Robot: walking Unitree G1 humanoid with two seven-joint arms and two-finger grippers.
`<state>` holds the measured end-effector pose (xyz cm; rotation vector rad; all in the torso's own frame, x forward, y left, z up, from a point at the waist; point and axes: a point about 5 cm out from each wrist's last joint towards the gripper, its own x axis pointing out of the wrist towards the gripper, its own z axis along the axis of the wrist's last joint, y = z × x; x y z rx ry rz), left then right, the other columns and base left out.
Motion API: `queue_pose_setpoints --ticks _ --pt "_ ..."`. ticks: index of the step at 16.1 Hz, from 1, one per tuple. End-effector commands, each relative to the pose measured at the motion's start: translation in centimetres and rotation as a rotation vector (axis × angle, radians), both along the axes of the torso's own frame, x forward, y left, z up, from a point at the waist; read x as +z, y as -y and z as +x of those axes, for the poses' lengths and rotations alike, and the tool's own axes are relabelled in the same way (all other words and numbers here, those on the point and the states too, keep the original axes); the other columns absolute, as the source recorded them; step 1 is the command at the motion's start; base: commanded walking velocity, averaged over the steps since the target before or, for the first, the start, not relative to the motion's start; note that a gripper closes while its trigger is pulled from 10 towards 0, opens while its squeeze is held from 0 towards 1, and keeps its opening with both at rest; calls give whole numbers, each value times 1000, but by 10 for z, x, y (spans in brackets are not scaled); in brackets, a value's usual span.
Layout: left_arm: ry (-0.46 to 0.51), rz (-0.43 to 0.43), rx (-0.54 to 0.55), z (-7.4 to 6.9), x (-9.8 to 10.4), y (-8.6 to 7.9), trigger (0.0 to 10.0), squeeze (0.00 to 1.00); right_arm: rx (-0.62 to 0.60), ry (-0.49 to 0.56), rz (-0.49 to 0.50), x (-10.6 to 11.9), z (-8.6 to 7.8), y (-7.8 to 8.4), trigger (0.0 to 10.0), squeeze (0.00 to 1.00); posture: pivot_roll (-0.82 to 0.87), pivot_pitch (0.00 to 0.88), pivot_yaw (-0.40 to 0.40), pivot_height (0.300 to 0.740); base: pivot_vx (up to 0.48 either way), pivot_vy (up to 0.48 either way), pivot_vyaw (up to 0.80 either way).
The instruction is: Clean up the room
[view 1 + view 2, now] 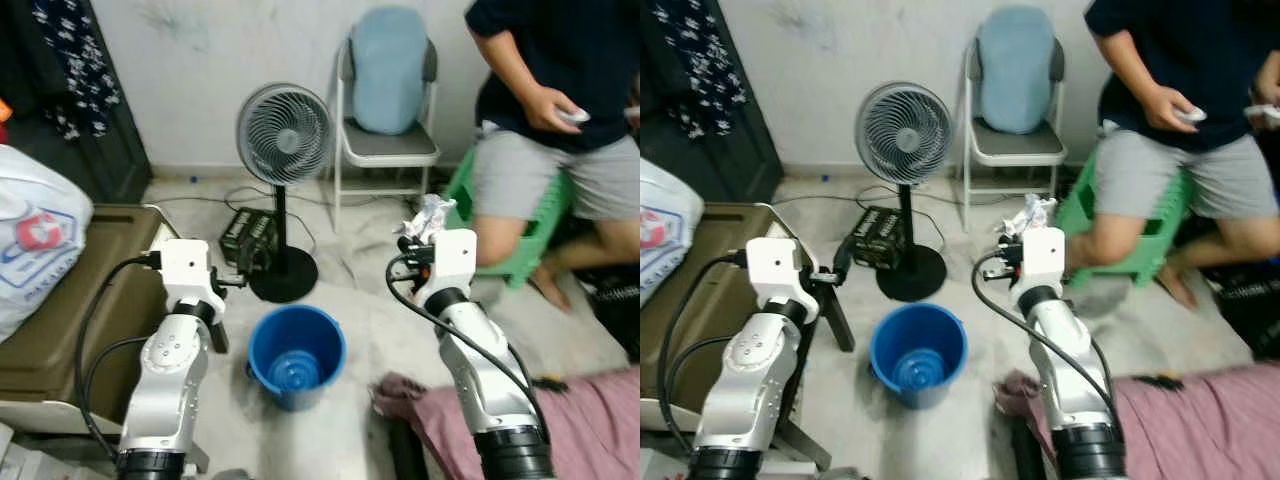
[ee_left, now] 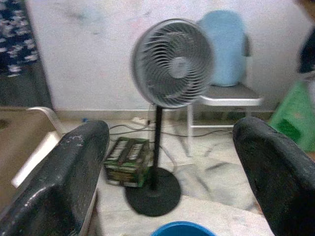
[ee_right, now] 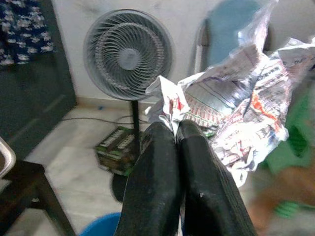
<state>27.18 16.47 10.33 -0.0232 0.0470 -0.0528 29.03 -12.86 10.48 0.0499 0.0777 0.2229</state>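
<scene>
A crumpled wrapper [image 3: 246, 103] sits pinched in the right gripper [image 3: 176, 129], fingers closed on it, raised beyond and to the right of the blue bucket [image 1: 296, 355]. The left gripper [image 2: 172, 162] is spread wide, holding nothing. A standing fan [image 1: 284, 135] rises behind the bucket; open floor [image 1: 370, 300] lies between them.

One blue bucket [image 1: 296, 355] stands on the floor. One pedestal fan [image 1: 284, 135] is behind it, with one green box [image 1: 248, 236] at its base. One folding chair [image 1: 385, 145] carries one blue cushion [image 1: 388, 70]. One green stool [image 1: 530, 225] seats one person [image 1: 560, 110]. One crumpled wrapper [image 3: 236, 108] is in view. Two robot arms show: a left one [image 1: 170, 365] and a right one [image 1: 480, 375]. One white bag [image 1: 30, 240] lies left.
</scene>
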Motion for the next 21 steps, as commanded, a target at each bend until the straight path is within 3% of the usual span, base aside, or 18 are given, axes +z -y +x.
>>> queue_pose_setpoints --ticks 1,3,10,16,21 --pt "4 4 16 1 1 -3 10000 0 15 15 11 5 3 -4 10000 0 4 0 -72 740 281 0 0" --pt "1 9 20 1 1 -3 10000 0 30 25 -4 7 3 -6 10000 0 4 0 -72 740 131 0 0" --pt "16 -13 -4 2 4 0 10000 0 15 27 -1 7 5 -5 10000 0 5 0 -71 740 0 0 759" --pt "23 -39 -32 1 5 3 10000 0 2 18 7 6 5 -4 10000 0 1 0 -72 740 0 0 0" --pt "22 -43 -36 1 5 3 10000 0 -2 17 10 6 5 -4 10000 0 -1 0 -73 740 253 0 0"
